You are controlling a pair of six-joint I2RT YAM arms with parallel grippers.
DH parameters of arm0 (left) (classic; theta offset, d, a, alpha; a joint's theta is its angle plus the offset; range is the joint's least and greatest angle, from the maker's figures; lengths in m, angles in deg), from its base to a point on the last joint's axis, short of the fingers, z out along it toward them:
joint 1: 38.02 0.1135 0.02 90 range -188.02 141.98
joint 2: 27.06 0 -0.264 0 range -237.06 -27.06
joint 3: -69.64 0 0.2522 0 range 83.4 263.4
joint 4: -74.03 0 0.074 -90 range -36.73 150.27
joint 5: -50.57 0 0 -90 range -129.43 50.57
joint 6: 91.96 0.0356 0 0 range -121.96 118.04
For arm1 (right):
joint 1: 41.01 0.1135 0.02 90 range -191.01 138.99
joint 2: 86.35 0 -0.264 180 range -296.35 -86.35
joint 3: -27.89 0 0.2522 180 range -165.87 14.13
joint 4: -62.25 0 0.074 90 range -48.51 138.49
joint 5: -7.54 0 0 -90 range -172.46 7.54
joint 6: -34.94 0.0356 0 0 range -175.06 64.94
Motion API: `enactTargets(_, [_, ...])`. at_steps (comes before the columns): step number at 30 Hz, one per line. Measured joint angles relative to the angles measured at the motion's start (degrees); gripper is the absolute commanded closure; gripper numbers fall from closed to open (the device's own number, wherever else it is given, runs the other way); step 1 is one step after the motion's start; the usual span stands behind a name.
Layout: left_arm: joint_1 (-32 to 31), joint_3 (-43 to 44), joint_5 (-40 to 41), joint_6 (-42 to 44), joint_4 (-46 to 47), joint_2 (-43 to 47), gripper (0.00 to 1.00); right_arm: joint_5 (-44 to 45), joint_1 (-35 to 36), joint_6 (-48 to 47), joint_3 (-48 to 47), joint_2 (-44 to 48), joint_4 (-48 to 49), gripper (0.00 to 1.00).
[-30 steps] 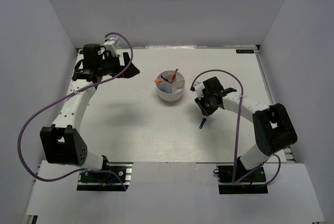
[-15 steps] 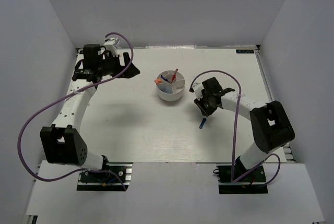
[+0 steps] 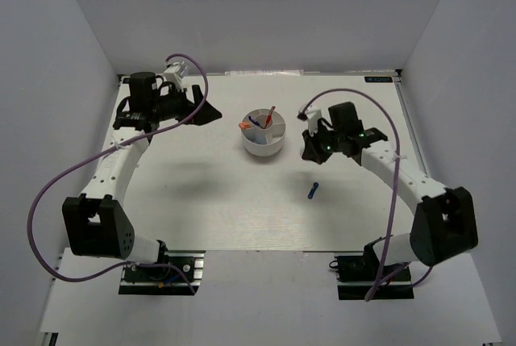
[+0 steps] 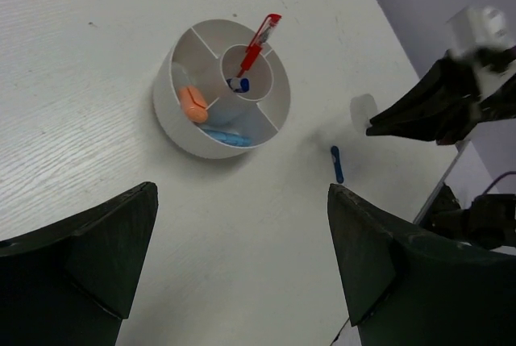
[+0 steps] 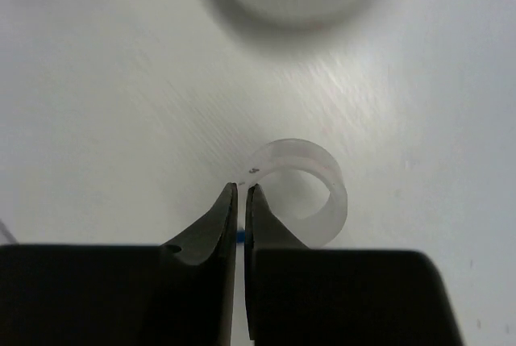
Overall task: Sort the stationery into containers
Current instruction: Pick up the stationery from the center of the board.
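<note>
Now right tool [image 5: 240,189] has pinched shut on the white ring [image 5: 337,201] and risen; left tool [image 4: 242,191] gapes empty.

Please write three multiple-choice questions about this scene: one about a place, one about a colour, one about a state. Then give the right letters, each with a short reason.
1. Where does the dark-blue capsule lie?
A. on the table, outside the white tub
B. inside the tub
C. on an arm's base

2. What colour is the pen that sticks out farthest above the tub?
A. green
B. black
C. red

3. How is the right gripper?
A. wide open
B. shut on the wall of the white ring
C. out of view

Answers:
1 A: the top view shows it alone on the table, apart from the tub.
2 C: the left wrist view shows it red.
3 B: the right wrist view shows the fingertips pinching the ring's wall.
</note>
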Motion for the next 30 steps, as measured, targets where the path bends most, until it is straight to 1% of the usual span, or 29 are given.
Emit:
enactTargets(3, [0.0,-0.7,-2.9,-1.5,1.7,0.0,0.06,-9.7,-0.6,5.3,-6.0,2.8,2.6,1.00])
enactTargets(5, [0.0,-1.0,-4.2,-2.1,2.6,0.0,0.06,-15.9,-1.0,12.4,-9.2,3.0,7.9,1.00])
enactTargets(7, [0.0,-1.1,-5.2,-2.5,3.2,0.0,0.06,-21.6,-1.2,20.4,-10.0,2.4,14.9,1.00])
enactTargets(9, [0.0,-1.2,-6.3,-3.0,3.8,0.0,0.06,-26.3,-1.4,30.2,-8.9,0.8,23.2,1.00])
enactTargets(12, [0.0,-1.4,-7.3,-3.6,4.4,0.0,0.06,-31.9,-2.1,48.0,-4.4,-4.0,39.8,1.00])
enactTargets(15, [0.2,-1.4,-8.2,-4.3,4.8,0.0,0.06,-34.7,-2.8,64.2,1.6,-8.9,55.5,1.00])
enactTargets(18, [0.3,-2.1,-9.4,-4.8,5.8,0.2,0.06,-35.8,-3.4,75.2,4.7,-12.5,66.4,1.00])
enactTargets(21, [0.4,-3.1,-10.5,-5.4,6.6,0.3,0.06,-36.0,-4.1,82.7,5.3,-13.3,75.3,1.00])
enactTargets(23, [0.4,-3.6,-11.1,-5.8,7.0,0.3,0.06,-35.8,-4.7,86.6,5.3,-13.3,81.5,1.00])
enactTargets(25, [0.4,-3.8,-11.7,-6.1,7.3,0.3,0.06,-35.4,-5.3,89.9,5.3,-13.4,85.9,1.00])
enactTargets(27, [0.4,-3.9,-12.2,-6.7,7.8,0.3,0.06,-34.9,-5.8,92.5,5.3,-14.0,88.7,1.00])
enactTargets(30, [0.4,-3.9,-12.8,-7.3,8.7,0.3,0.06,-33.8,-6.4,95.8,5.9,-15.4,90.0,1.00])
